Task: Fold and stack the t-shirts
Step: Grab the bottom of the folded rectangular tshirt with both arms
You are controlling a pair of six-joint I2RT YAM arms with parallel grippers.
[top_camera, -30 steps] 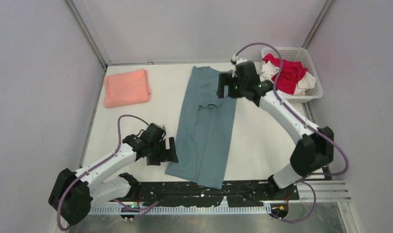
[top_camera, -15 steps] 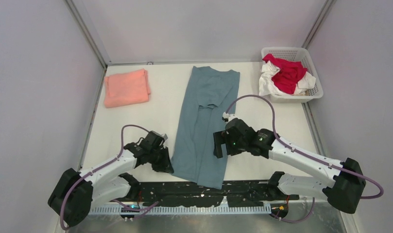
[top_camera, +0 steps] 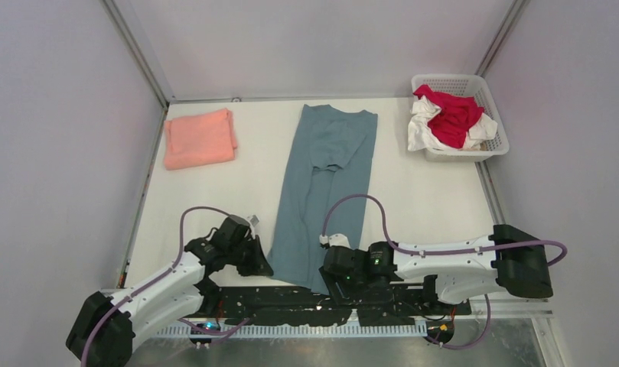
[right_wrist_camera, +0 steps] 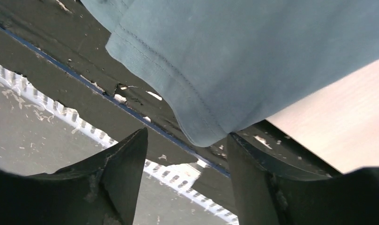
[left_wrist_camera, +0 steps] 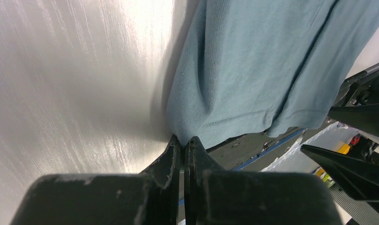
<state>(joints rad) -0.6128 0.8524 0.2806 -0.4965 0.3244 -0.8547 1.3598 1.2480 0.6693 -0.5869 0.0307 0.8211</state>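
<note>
A dusty teal t-shirt [top_camera: 325,183] lies folded into a long strip down the middle of the table, its hem at the near edge. My left gripper [left_wrist_camera: 184,139] is shut on the shirt's near left hem corner [left_wrist_camera: 187,126]; from above, the left gripper [top_camera: 262,264] sits at that corner. My right gripper [right_wrist_camera: 187,133] is open at the near right hem corner [right_wrist_camera: 201,133], which hangs over the black table edge between its fingertips. From above, the right gripper [top_camera: 334,275] lies low by the front edge. A salmon-pink t-shirt [top_camera: 200,138] lies folded at the far left.
A white lattice basket [top_camera: 491,150] at the far right corner holds a crumpled red t-shirt [top_camera: 453,115] and a white t-shirt [top_camera: 419,131]. Black taped strip [top_camera: 306,302] runs along the near edge. Walls close in the left, back and right sides.
My right arm swung from the shirt's far collar end down to the near right hem corner, its jaws narrowing. My left gripper moved onto the near left corner and shut on it.
</note>
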